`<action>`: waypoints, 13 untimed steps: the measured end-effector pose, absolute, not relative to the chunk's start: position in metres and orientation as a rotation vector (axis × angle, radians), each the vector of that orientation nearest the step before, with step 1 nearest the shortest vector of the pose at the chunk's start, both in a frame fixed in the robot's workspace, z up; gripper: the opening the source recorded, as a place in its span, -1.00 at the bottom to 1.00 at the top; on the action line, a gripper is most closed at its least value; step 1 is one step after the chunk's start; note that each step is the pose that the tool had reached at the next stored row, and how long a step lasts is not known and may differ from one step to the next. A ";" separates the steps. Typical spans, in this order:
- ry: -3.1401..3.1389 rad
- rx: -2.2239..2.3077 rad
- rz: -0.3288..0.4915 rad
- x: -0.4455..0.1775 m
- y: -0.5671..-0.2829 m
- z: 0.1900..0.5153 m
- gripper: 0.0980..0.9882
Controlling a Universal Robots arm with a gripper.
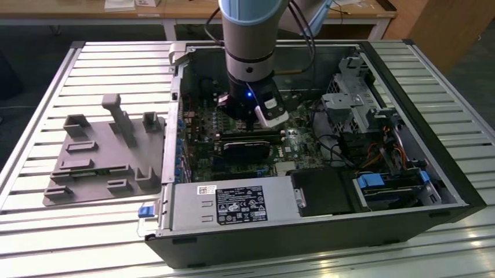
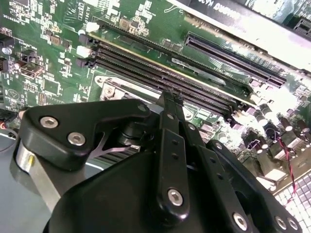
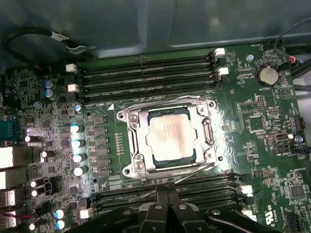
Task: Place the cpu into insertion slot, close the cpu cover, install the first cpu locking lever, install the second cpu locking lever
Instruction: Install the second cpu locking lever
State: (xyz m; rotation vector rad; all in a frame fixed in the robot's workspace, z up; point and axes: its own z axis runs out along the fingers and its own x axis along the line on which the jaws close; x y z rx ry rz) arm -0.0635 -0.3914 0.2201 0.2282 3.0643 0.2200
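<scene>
Hovering just beside the insertion slot [image 3: 171,138], where the cpu [image 3: 171,137] already sits under the closed cpu cover [image 3: 170,108], the gripper [image 3: 166,208] has its fingers pressed together, holding nothing, so the lever steps seem in hand, calling for a precise hook onto a thin wire lever [image 3: 194,173].

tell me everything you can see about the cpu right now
In the first wrist view the cpu is a small flat square chip with a dull silver-grey metal top bearing faint print. It lies flat in the insertion slot on the green motherboard, between banks of long black slots. The cpu cover, a silver-grey metal frame, lies closed around it, its window leaving the chip's top exposed. The claw hangs just beside the socket, not touching the chip.
</scene>
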 end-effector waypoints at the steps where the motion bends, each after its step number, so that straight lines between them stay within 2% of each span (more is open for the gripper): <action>1: 3.063 0.228 0.223 -0.064 -0.392 0.220 -0.98; 8: 3.061 0.228 0.243 -0.066 -0.396 0.217 -0.98; 13: 3.051 0.230 0.322 -0.068 -0.398 0.216 -0.98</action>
